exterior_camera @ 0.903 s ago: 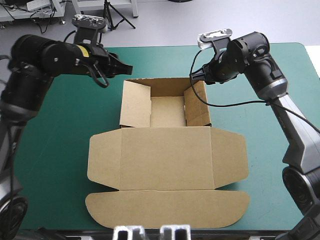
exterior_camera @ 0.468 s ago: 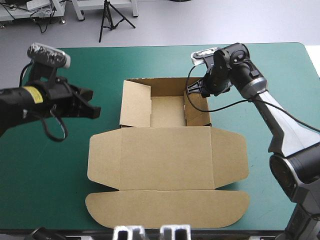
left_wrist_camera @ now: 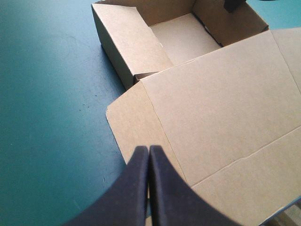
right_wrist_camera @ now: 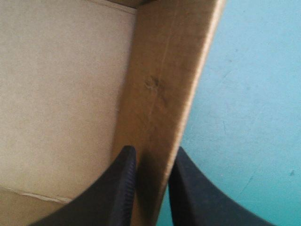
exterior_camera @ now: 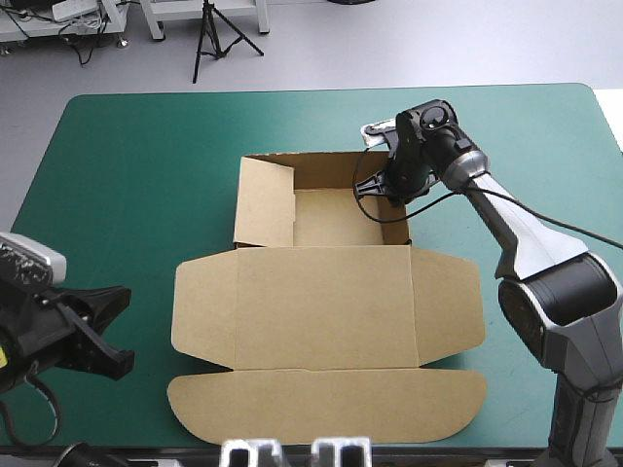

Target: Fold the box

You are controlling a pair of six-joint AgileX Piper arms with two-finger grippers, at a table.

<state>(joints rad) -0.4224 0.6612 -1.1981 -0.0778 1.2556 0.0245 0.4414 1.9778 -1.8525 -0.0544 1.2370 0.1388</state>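
The brown box (exterior_camera: 326,292) lies mid-table as an open tray with raised walls at the far side. Its lid and flaps lie flat toward the near edge. My right gripper (exterior_camera: 389,185) reaches down over the tray's right wall (right_wrist_camera: 162,84). One black finger is inside the tray and the other outside, still closing on the board: not yet shut on the box (right_wrist_camera: 70,94). My left gripper (left_wrist_camera: 149,157) is shut and holds nothing. It hovers off the lid's near-left flap (left_wrist_camera: 136,127), by the table's near-left corner (exterior_camera: 107,331). From there the tray (left_wrist_camera: 178,37) shows ahead.
Bare teal-green cover (exterior_camera: 127,175) surrounds the box on the left, right and far sides. The lid's front flap (exterior_camera: 326,404) reaches close to the table's near edge. The right arm (exterior_camera: 526,243) crosses the table's right part.
The left arm swung away from the tray's far-left corner to the near-left of the table, its fingers shutting. The right gripper moved onto the right wall and narrowed on it.
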